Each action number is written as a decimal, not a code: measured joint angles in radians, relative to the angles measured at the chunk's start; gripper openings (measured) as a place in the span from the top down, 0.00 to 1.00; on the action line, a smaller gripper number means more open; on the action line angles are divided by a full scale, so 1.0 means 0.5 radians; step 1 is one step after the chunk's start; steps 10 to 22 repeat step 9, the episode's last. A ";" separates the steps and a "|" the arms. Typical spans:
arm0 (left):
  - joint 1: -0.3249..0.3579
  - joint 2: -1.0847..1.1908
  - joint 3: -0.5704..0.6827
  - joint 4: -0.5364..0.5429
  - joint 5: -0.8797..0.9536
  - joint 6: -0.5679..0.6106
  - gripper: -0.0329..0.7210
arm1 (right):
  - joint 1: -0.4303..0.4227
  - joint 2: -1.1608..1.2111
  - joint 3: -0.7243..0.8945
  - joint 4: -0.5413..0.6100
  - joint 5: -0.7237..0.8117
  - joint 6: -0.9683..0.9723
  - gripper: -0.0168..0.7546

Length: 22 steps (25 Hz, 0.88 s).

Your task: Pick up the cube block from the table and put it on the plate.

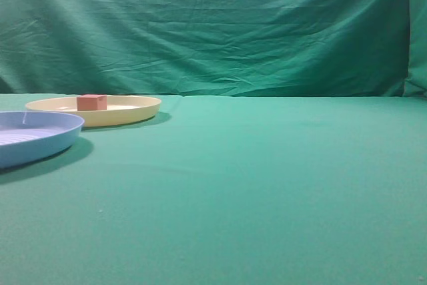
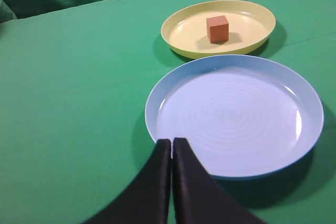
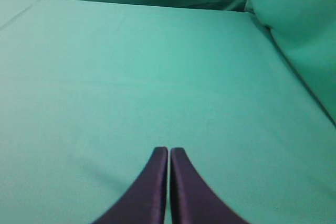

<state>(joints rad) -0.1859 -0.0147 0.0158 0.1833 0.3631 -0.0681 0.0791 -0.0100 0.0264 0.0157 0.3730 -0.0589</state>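
Observation:
The pinkish-red cube block (image 1: 92, 102) sits inside the pale yellow plate (image 1: 137, 110) at the far left of the green table (image 1: 267, 178). In the left wrist view the cube block (image 2: 217, 28) rests near the middle of the yellow plate (image 2: 252, 19). My left gripper (image 2: 172, 142) is shut and empty, its tips over the near rim of the light blue plate, well short of the cube. My right gripper (image 3: 169, 150) is shut and empty above bare green cloth. Neither gripper shows in the exterior view.
A light blue ridged plate (image 1: 57, 139) lies at the left edge, in front of the yellow plate; it also shows in the left wrist view (image 2: 310, 124). A green cloth backdrop (image 1: 220, 25) hangs behind the table.

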 joint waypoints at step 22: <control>0.000 0.000 0.000 0.000 0.000 0.000 0.96 | 0.000 0.000 0.000 0.000 0.000 0.001 0.98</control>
